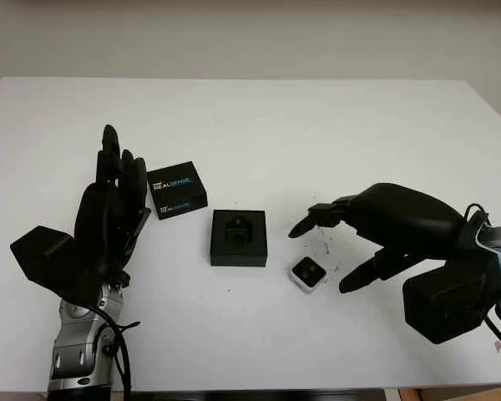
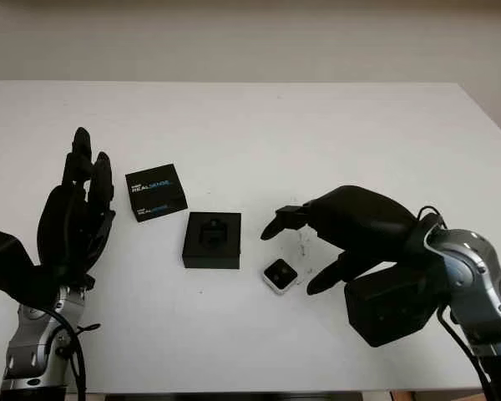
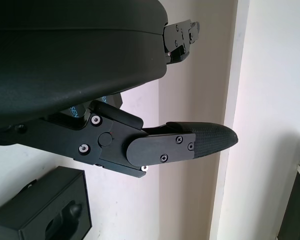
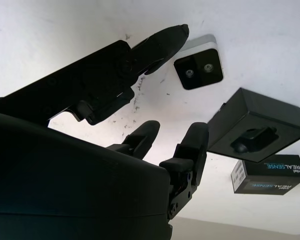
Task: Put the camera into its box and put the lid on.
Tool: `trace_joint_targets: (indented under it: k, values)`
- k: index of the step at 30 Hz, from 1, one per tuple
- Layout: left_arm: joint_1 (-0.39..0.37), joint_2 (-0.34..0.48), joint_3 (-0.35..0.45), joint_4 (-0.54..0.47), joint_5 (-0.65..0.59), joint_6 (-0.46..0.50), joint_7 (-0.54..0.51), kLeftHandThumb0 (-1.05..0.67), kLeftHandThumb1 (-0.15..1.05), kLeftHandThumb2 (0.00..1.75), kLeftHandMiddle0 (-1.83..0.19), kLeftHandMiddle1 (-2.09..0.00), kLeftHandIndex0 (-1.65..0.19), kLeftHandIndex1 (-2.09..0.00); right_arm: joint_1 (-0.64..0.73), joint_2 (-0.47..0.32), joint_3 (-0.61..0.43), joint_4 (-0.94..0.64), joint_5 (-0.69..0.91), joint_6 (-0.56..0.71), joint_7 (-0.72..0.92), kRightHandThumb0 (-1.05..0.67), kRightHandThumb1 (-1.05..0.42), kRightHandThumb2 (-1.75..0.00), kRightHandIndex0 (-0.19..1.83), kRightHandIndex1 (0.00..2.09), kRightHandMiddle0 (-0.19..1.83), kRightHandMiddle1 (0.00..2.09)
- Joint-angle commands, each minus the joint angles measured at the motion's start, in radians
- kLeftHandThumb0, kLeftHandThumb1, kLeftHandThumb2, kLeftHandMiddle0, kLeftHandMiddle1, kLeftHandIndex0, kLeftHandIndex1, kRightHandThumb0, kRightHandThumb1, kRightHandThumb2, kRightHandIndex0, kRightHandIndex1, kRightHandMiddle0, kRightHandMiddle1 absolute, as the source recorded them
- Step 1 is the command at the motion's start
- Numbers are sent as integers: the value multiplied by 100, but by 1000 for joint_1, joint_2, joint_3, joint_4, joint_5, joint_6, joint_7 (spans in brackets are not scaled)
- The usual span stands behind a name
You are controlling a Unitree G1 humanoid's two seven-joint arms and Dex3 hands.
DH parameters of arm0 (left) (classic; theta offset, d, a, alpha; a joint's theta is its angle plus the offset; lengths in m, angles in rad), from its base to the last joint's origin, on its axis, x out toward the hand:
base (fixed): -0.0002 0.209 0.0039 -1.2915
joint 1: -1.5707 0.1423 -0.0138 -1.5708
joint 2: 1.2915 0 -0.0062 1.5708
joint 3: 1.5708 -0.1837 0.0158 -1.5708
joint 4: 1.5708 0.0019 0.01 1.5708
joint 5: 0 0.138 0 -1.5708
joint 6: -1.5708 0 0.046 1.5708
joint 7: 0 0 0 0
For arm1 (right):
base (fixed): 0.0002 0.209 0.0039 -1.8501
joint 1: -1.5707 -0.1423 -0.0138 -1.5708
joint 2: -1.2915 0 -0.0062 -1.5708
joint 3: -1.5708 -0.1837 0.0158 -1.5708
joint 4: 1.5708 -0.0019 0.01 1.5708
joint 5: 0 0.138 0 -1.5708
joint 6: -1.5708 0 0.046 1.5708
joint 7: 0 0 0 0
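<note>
The camera, a small silver square with a black face, lies on the white table just right of the open black box. The box has a shaped insert and nothing in it. Its lid, printed REALSENSE, lies flat up and to the left of the box. My right hand hovers open just right of the camera, with one fingertip close to the camera and not touching it. My left hand is raised open at the left, beside the lid, holding nothing.
Small dark scuff marks dot the table under the right hand. The table's front edge runs just behind both forearms. Bare white surface stretches beyond the box to the far edge and the wall.
</note>
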Motion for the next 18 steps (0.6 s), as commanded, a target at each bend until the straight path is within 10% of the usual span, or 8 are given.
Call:
trace_joint_targets:
  k: [1,18]
  values:
    - [7,4,4,-19,-5,0,-2,-71,105,48,19,0,19,0,12,6,10,9,-3,-12,-12,-48,-74,-5,42,55,20,86]
    - [12,1,9,-11,-13,-8,-7,-71,105,45,19,0,19,0,-2,26,54,112,-40,-107,-90,-50,-77,-6,25,91,17,100]
